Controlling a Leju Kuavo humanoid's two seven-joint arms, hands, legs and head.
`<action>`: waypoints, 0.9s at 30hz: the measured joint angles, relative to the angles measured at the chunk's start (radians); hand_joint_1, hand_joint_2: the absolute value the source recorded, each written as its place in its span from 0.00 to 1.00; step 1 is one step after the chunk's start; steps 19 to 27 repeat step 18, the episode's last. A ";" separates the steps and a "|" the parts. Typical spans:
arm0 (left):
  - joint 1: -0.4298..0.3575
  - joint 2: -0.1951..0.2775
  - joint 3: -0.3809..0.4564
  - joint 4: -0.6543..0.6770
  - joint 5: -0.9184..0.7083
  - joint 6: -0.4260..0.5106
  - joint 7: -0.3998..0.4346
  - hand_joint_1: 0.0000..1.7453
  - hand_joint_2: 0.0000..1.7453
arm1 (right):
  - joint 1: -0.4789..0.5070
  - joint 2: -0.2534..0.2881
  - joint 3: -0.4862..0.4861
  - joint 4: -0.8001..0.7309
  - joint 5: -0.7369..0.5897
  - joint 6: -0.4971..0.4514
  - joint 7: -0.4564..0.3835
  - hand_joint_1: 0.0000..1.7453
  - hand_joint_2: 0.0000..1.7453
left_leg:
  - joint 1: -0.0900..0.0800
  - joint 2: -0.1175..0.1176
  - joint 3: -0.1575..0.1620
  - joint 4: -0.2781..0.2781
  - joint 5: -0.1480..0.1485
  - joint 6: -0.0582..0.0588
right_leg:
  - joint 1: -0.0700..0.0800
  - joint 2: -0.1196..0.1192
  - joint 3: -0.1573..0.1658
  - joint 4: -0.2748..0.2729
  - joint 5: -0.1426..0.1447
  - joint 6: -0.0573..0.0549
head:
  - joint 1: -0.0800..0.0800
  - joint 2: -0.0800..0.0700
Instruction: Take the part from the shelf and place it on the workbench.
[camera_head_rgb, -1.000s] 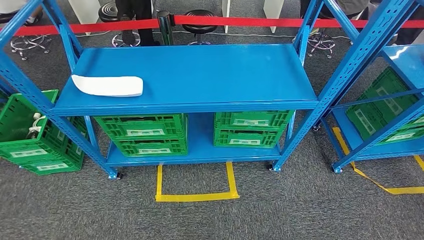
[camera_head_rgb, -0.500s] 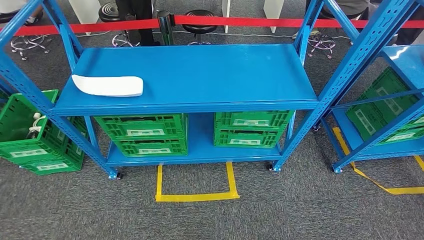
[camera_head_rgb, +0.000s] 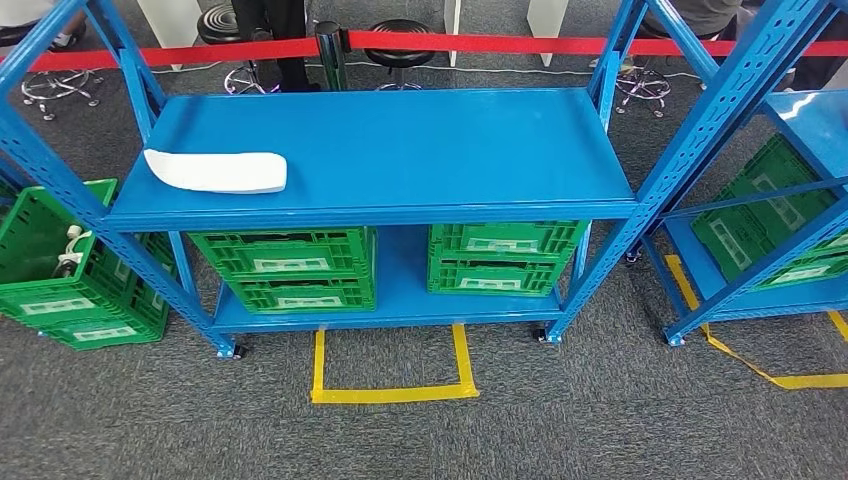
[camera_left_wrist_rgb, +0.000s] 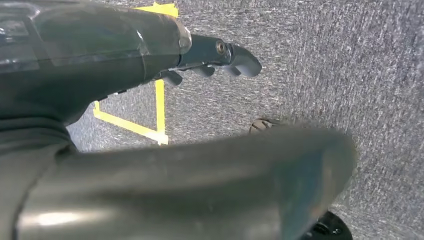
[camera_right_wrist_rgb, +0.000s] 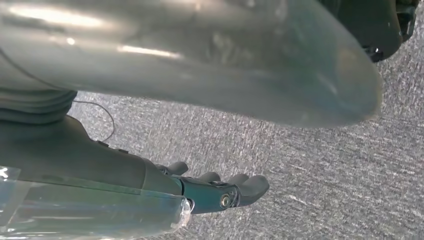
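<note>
Part: white curved part (camera_head_rgb: 216, 171), unmoved at top shelf (camera_head_rgb: 400, 150) front-left corner.
Left hand (camera_left_wrist_rgb: 215, 55): empty, hanging, fingers loosely apart.
Right hand (camera_right_wrist_rgb: 220, 190): likewise.
Change: none; pickup unstarted.

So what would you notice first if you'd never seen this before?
Probably the big blue shelf in the middle, with one white part lying alone near its left end. Next, the green crates stacked on the level below, and the yellow tape square on the grey carpet in front. The left hand and right hand hang over the carpet, holding nothing.
</note>
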 joint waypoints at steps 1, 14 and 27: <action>0.001 0.001 -0.002 -0.002 0.000 0.000 0.000 0.00 0.00 | 0.000 0.000 -0.006 0.000 0.000 0.000 0.000 0.00 0.00 | 0.000 0.000 0.000 0.000 0.000 0.000 | 0.000 0.000 0.000 0.000 0.000 0.000 | 0.000 0.000; 0.004 0.004 -0.021 -0.010 0.001 0.000 0.000 0.00 0.00 | 0.006 0.006 -0.040 -0.008 0.000 0.001 0.000 0.00 0.00 | 0.000 -0.001 0.000 0.000 0.000 0.000 | 0.000 0.000 0.000 0.000 0.000 0.000 | 0.000 0.000; 0.005 0.004 -0.026 -0.011 0.001 0.000 0.000 0.00 0.00 | 0.007 0.006 -0.043 -0.008 0.000 0.001 0.000 0.00 0.00 | 0.000 -0.001 0.000 0.000 0.000 0.000 | 0.000 0.000 0.000 0.000 0.000 0.000 | 0.000 0.000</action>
